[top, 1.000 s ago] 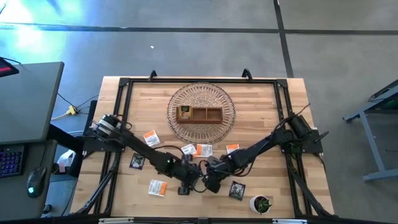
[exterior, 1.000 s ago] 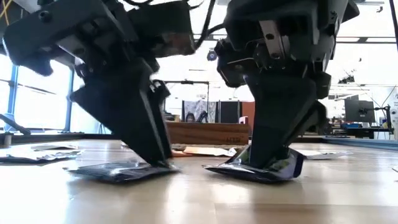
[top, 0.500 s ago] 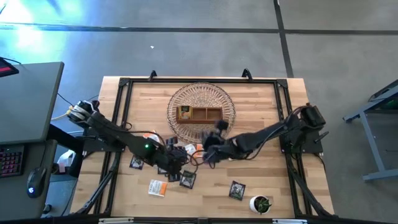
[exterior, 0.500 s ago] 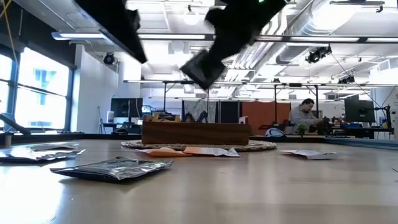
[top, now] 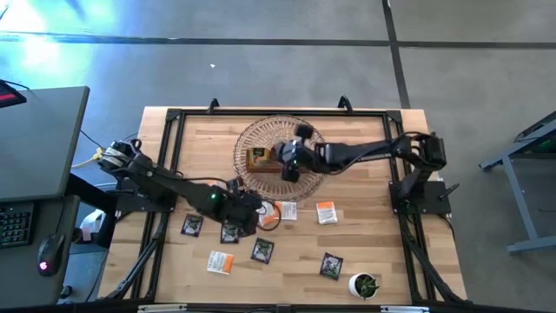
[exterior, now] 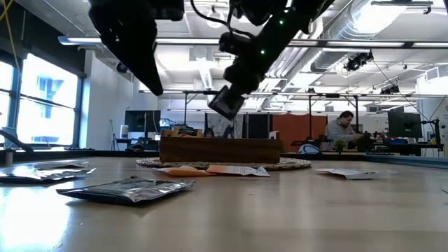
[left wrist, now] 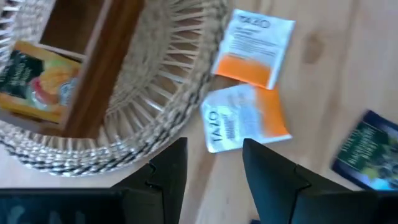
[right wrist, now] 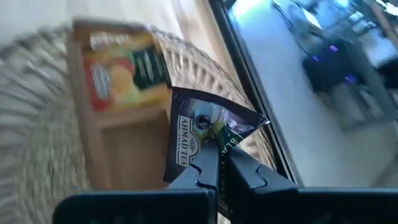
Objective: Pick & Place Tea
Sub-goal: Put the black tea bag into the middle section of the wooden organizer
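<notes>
My right pincer [top: 289, 167] pinches a black sachet [right wrist: 205, 134] above the wooden tray [top: 278, 160]. One yellow-red sachet [top: 256, 159] sits inside. My left pincer [top: 246, 211] hangs spread; about nine sachets wait on the counter [top: 373, 252].

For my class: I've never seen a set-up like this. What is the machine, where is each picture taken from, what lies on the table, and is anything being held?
Two dark robot arms work at a wooden table. One picture looks straight down, one looks level across the tabletop, and one comes from each arm's wrist. Tea sachets lie scattered in front of a wicker mat bearing a wooden tray; a small potted plant stands near the edge. The right gripper holds a black sachet pinched above the tray. The left gripper is open and empty, above two white-and-orange sachets.
</notes>
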You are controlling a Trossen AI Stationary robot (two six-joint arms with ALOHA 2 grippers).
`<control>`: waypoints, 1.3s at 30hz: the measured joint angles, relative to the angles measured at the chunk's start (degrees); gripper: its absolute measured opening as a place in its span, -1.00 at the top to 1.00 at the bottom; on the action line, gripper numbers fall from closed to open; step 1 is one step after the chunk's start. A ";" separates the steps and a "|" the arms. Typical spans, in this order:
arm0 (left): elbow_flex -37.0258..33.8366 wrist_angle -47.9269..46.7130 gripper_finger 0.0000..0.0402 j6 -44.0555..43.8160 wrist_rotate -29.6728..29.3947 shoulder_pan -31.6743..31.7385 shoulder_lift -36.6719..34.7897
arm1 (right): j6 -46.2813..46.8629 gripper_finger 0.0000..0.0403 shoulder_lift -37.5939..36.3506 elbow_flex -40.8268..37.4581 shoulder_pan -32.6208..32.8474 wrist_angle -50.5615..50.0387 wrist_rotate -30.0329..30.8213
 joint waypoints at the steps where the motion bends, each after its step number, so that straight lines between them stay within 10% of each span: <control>1: 0.00 0.08 0.24 0.43 0.02 0.89 0.00 | -1.74 0.98 0.00 0.00 -0.66 1.35 -2.48; 17: 0.04 -14.10 0.24 -7.30 0.96 5.58 -3.42 | -11.86 0.88 7.52 0.04 -2.60 2.15 -5.23; 29: 0.00 -46.20 0.24 -38.63 -10.87 -6.88 -19.84 | -14.47 0.35 7.46 0.04 -3.61 1.47 -5.89; 39: -12.42 -38.82 0.24 -47.40 -12.77 -16.09 -31.63 | -12.91 0.12 6.16 5.85 0.66 -1.71 -3.29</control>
